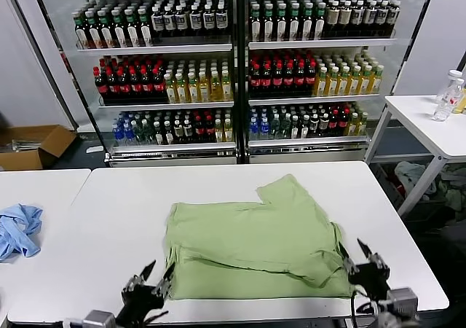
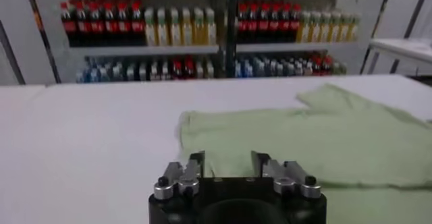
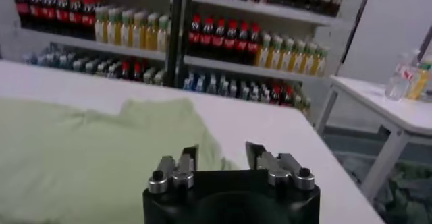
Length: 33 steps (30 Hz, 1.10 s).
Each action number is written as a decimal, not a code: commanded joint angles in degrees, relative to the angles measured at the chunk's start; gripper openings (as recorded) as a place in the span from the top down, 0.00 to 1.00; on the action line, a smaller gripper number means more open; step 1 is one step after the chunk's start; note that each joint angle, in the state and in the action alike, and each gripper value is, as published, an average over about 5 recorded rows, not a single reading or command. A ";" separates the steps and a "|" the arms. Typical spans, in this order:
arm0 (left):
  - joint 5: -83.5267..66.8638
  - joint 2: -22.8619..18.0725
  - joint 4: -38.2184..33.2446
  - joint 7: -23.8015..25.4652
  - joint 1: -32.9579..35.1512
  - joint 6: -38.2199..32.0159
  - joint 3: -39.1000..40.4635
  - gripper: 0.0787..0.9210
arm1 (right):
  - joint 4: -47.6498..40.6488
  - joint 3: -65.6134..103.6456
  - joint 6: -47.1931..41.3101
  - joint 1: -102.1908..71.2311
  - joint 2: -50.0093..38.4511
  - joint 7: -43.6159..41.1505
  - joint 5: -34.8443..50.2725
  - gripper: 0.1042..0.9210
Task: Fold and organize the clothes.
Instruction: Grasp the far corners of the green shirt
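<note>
The polo shirt (image 1: 255, 244) was spread partly folded on the desk (image 1: 109, 219), just ahead of and between both claws. The left claw (image 1: 155, 278) and right claw (image 1: 354, 256) were open, empty. Soft, light cloth was judged best pinched at the near hem corners.

Retail-style room with stocked drinks shelving behind white work tables.
Two shelving bays (image 1: 233, 65) hold rows of bottles on three visible levels. A white table (image 1: 218, 189) stands in front, a second white table (image 1: 426, 120) far right carrying a clear bottle (image 1: 448, 95), a cardboard box (image 1: 33, 146) on the floor left.
</note>
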 commanded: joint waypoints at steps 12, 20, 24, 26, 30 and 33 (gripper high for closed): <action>-3.52 -2.91 48.37 -3.35 -54.62 3.68 19.86 0.12 | -46.78 -23.38 -7.37 50.08 5.23 1.66 6.62 0.12; -4.76 -5.16 53.69 -4.22 -56.69 6.34 21.16 0.12 | -57.02 -26.84 -7.79 56.24 9.15 -0.76 8.65 0.12; -4.83 -5.18 53.47 -4.60 -55.44 6.62 20.89 0.12 | -62.01 -27.63 -7.78 57.94 11.32 -2.03 8.57 0.12; -5.23 -5.00 52.93 -4.61 -54.41 6.63 20.70 0.13 | -63.25 -27.97 -7.79 58.07 11.95 -2.89 8.65 0.12; -6.38 -4.63 51.57 -4.25 -52.18 6.61 20.33 0.21 | -63.35 -28.94 -7.78 57.26 12.19 -4.00 8.77 0.16; -6.93 -4.59 50.78 -3.82 -50.93 6.58 19.98 0.31 | -62.39 -29.47 -7.77 56.42 11.72 -4.30 8.80 0.25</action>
